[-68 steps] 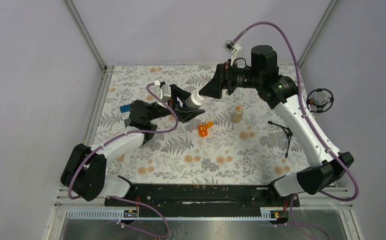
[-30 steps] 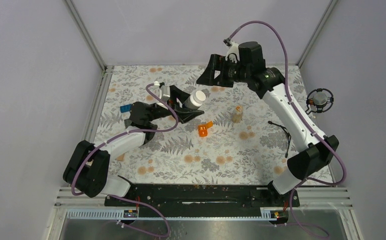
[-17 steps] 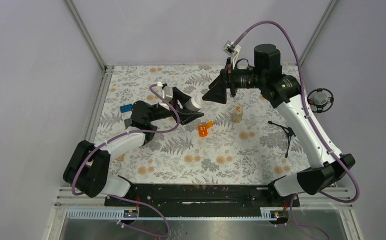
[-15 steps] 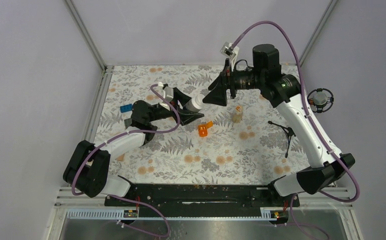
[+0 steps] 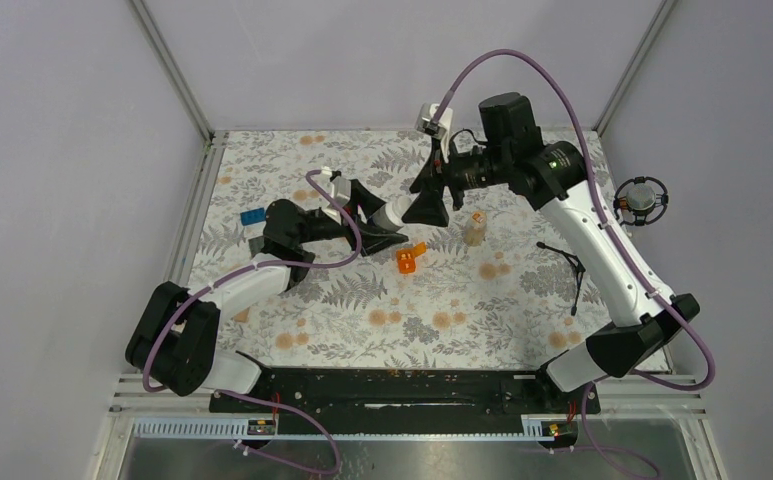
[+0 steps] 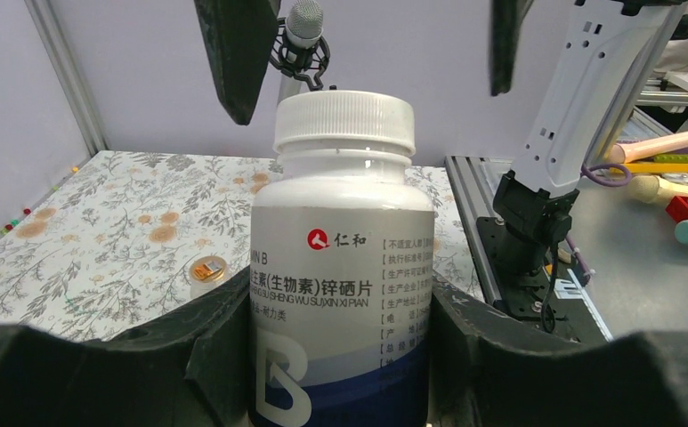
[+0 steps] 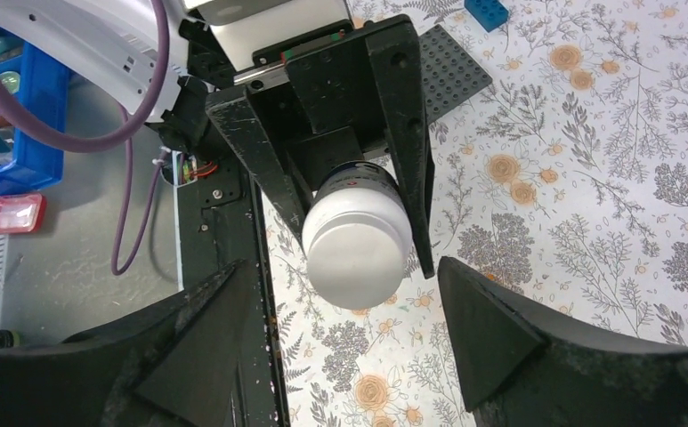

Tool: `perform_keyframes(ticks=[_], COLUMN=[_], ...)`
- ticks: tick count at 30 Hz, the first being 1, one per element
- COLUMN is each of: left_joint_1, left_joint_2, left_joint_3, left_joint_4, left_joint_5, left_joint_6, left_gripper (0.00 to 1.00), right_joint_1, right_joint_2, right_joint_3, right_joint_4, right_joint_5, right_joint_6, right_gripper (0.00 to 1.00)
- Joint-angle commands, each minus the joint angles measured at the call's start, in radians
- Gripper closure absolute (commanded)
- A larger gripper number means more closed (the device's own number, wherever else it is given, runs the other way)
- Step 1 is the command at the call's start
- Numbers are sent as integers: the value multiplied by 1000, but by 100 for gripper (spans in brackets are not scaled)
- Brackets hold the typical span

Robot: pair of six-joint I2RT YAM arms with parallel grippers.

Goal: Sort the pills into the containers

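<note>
**Left to right.** L gripper (image 5: 380, 216) is clamped on the body of the white-and-blue vitamin-B bottle (image 6: 340, 267). It holds the bottle off the table, tilted, w/ the white screw cap (image 6: 344, 120) aimed at the R arm, presumably to brace it for uncapping. R gripper (image 5: 426, 200): jaws spread, one each side of the cap, not touching; likely abt to close & twist. Orange hinged box (image 5: 408, 258), lid open, lies on the floral cloth (image 5: 362, 310) just in front of the bottle. Small tan bottle (image 5: 475, 229) stands upright further right, apart from both arms.
</note>
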Motion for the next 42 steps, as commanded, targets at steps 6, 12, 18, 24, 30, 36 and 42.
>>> perform_keyframes(ticks=[6,12,18,24,30,36,42], left_joint_1=[5,5,0,-12,-12,-12,-12], left_joint_2=[8,13,-31,-83,-99,-120,-120], left_joint_3=[51,56,61,96,86,70,75], left_joint_4=[102,109,-110,-361,-397,-406,-367], left_joint_5=[61,41,-83,-199,-229,-176,-19], left_joint_6=[-51,-47,146,362,374,372,319], left_gripper=[100,100,100,100,100,100,100], right_joint_1=[26,36,60,104,101,66,5], right_joint_2=[33,46,57,91,29,-67,-94], right_joint_3=[30,28,-12,26,-19,-74,-69], right_joint_4=[32,80,212,168,242,304,130], right_joint_5=[60,141,246,556,571,315,48], right_joint_6=[20,121,419,713,680,436,141], right_gripper=[28,56,81,83,4,1,1])
